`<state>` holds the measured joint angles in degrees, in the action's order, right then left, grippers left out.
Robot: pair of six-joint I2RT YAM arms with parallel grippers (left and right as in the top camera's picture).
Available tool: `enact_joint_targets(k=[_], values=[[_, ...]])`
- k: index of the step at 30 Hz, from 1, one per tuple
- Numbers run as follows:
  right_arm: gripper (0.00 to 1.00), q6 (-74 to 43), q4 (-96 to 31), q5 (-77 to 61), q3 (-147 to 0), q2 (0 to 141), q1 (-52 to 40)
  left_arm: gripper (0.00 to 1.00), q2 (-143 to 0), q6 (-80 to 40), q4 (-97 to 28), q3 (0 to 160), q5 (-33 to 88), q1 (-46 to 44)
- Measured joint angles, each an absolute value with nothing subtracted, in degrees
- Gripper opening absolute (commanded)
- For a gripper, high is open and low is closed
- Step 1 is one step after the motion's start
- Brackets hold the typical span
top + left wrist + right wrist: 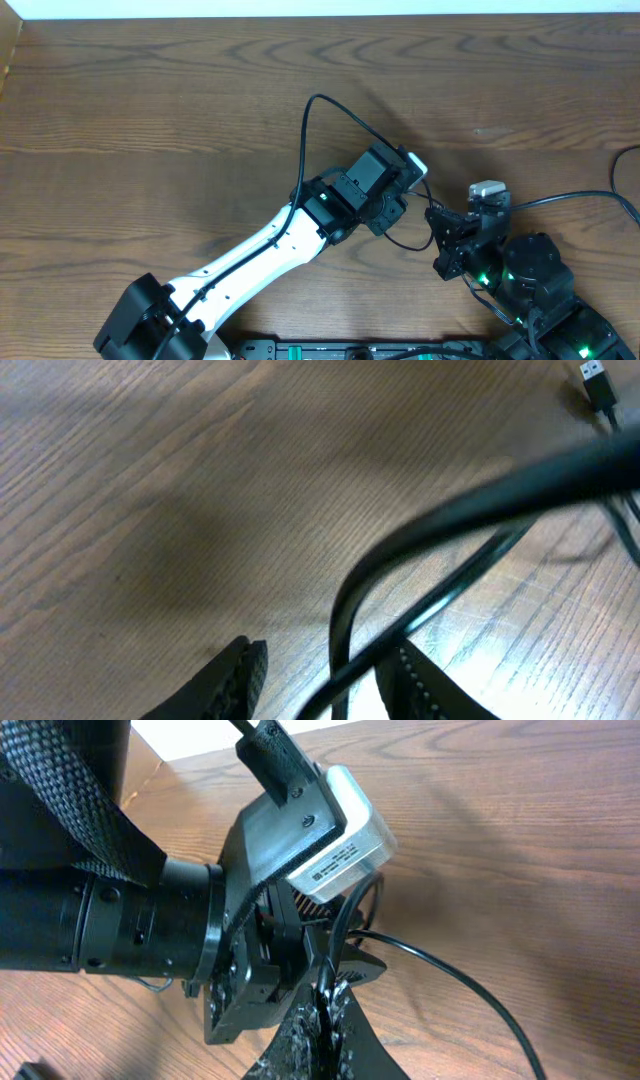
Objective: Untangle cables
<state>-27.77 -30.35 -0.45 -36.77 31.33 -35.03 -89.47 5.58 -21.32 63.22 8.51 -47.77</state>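
Wood table (150, 100) | right gripper (322, 1020) pinches black cable (450, 970) | left arm (270, 240) covers part

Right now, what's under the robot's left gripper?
A thin black cable passes over the brown wooden table between the open fingers of the left gripper. From overhead the gripper covers that spot, hiding the cable there.

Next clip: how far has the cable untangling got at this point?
Nothing looks freed yet. In hand: the right gripper appears shut on the black cable, and the left gripper is open with that cable running between its fingers. A USB plug lies on the table. Left: pulling the loops apart. No white cable is visible.
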Motion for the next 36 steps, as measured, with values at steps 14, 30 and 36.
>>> enact_joint_targets(k=[14, 30, 36], values=[[0.01, -26.5, -32.1, 1.3, -36.8, 31.3, -35.0, 0.21, -86.5, 6.5, -21.9, 63.2, 8.7, -47.8], [0.01, -26.5, -32.3, 1.5, -36.8, 31.3, -35.0, 0.23, -86.5, 6.5, -22.0, 63.2, 8.7, -47.8], [0.01, -26.5, -32.3, 1.5, -36.8, 31.3, -35.0, 0.19, -86.5, 7.3, -22.3, 63.2, 8.9, -47.8]])
